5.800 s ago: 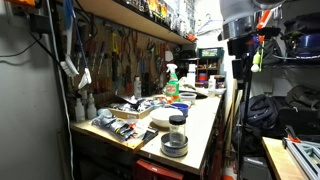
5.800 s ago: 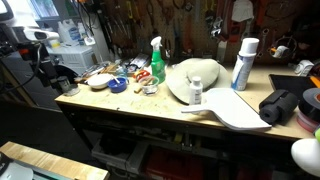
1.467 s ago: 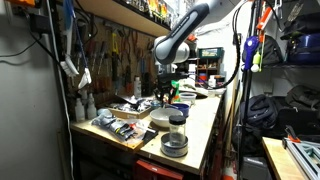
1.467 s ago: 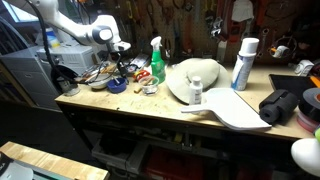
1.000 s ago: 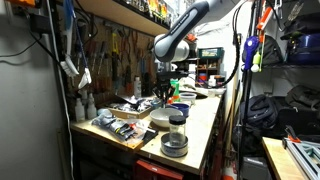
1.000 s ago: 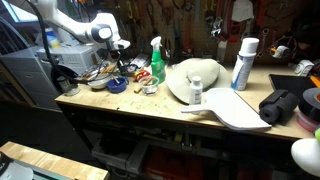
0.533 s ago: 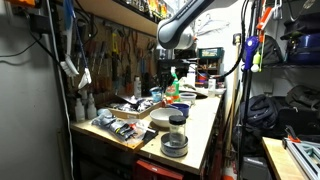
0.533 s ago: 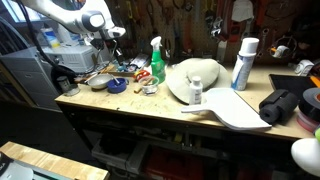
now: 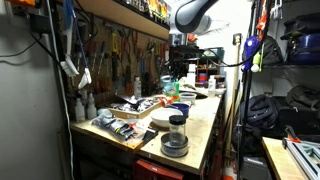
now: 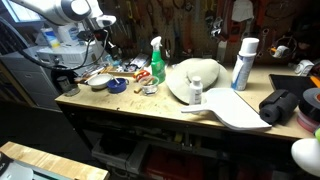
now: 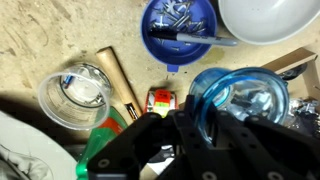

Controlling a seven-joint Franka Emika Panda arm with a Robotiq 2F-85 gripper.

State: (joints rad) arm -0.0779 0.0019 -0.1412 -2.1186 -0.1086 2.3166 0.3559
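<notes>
In the wrist view my gripper (image 11: 190, 115) is shut on the rim of a clear blue cup (image 11: 245, 95) with small metal parts inside. The cup hangs above the workbench. Below it lie a blue bowl (image 11: 180, 30) of screws, a white bowl (image 11: 270, 20), a clear glass jar (image 11: 80, 90), a small orange-red packet (image 11: 160, 100) and a wooden handle (image 11: 118, 78). In both exterior views the gripper (image 9: 175, 66) (image 10: 104, 47) is raised well over the cluttered end of the bench; the cup is too small there to make out.
On the bench stand a green spray bottle (image 10: 157, 62), a large white dustpan (image 10: 195, 78), a white spray can (image 10: 243, 64) and a small white bottle (image 10: 196, 94). A lidded jar (image 9: 176, 135) stands near the front edge. Tools hang on the back wall, under a shelf.
The arm has risen from low over the bowls to well above the bench, shifting a little away from them. The gripper has gone from open to shut.
</notes>
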